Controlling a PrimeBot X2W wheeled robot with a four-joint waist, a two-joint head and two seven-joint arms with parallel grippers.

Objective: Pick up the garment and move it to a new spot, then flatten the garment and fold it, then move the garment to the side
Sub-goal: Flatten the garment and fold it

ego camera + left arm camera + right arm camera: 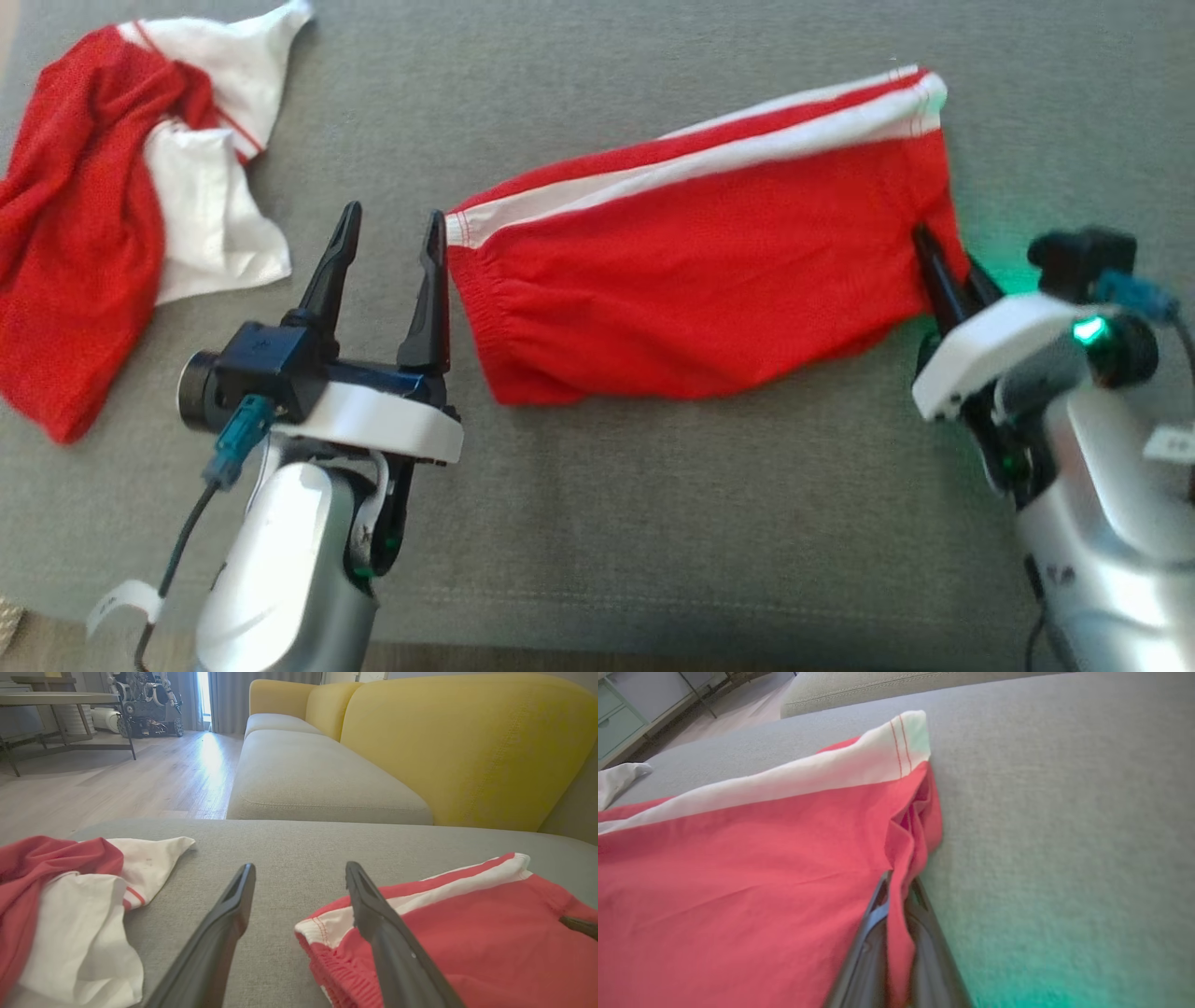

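Shorts [709, 280], red with a white side stripe, lie spread across the middle of a grey cushion [653, 523], elastic waistband to the left and hem end to the right, the stripe running along the far edge.

The right pincer [943, 257] is clamped on the shorts at their right edge. In the right wrist view its two fingers sit together with a fold of red cloth pinched between them [899, 882], and the fabric puckers just above the tips. A green light [1088, 329] glows on that wrist and tints the cushion beside it.

The left pincer [392, 229] stands apart and holds nothing. It sits just left of the waistband, tips pointing away from the robot. Its right finger [369, 905] is just beside the waistband corner; whether it touches the cloth cannot be told.

A crumpled red-and-white garment [93, 233] lies at the cushion's far left, well apart from the shorts.

Beyond, the left wrist view shows a sofa [467, 742] with yellow backs.
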